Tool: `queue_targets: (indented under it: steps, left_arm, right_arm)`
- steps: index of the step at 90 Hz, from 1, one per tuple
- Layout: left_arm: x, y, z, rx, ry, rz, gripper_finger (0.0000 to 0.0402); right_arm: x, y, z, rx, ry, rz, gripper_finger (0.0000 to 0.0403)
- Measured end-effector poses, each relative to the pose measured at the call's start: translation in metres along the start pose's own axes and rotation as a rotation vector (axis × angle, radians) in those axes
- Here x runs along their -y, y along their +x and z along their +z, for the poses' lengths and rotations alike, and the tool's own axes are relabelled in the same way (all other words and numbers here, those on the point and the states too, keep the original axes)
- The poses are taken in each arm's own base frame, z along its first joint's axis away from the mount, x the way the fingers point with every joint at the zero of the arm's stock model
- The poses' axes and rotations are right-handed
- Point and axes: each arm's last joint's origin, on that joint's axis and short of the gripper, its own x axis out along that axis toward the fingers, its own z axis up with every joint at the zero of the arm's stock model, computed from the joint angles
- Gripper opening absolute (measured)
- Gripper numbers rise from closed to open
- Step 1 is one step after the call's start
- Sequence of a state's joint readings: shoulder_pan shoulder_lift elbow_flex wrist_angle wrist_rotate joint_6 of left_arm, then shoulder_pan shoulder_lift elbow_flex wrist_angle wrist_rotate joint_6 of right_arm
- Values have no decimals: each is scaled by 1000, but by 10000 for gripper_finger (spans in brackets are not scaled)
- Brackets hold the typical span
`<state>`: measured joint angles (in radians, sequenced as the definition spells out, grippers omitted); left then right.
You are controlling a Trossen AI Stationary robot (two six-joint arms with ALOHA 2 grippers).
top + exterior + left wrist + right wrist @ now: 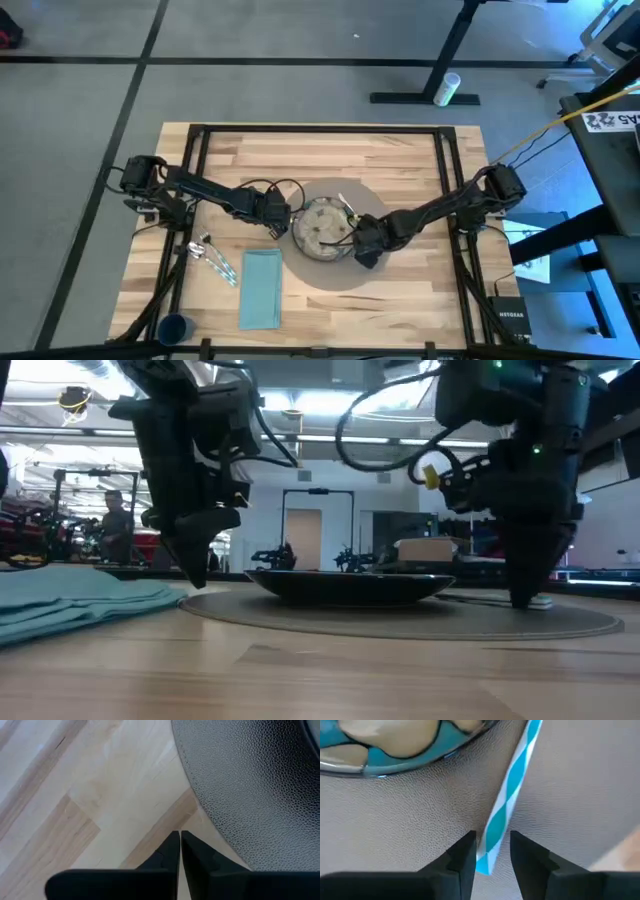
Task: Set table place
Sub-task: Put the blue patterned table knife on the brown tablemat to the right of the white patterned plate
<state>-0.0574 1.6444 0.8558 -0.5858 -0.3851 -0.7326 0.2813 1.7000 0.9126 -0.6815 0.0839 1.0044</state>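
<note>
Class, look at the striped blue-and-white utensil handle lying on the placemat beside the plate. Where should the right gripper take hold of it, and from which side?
Grip the striped handle near its free end, coming straight down from above. It lies flat on the placemat, long and narrow, so the fingers should straddle its short width. The right gripper is open with the handle's end between its fingers. The plate crowds the far end.

Both grippers crowd the plate (322, 228): left gripper (281, 229) at its left, right gripper (366, 254) at its right. Napkin (261, 288) blocks front-left; bare table (420, 290) lies open front-right.
</note>
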Motion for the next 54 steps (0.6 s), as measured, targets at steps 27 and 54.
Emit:
queue_targets:
  steps: [27,54]
  left_arm:
    - [0,0,0,0,0,0,0]
    - [0,0,1,10,-27,4,0]
  right_arm:
    - [1,1,-1,20,46,-3,18]
    - [-1,-1,2,72,104,6,2]
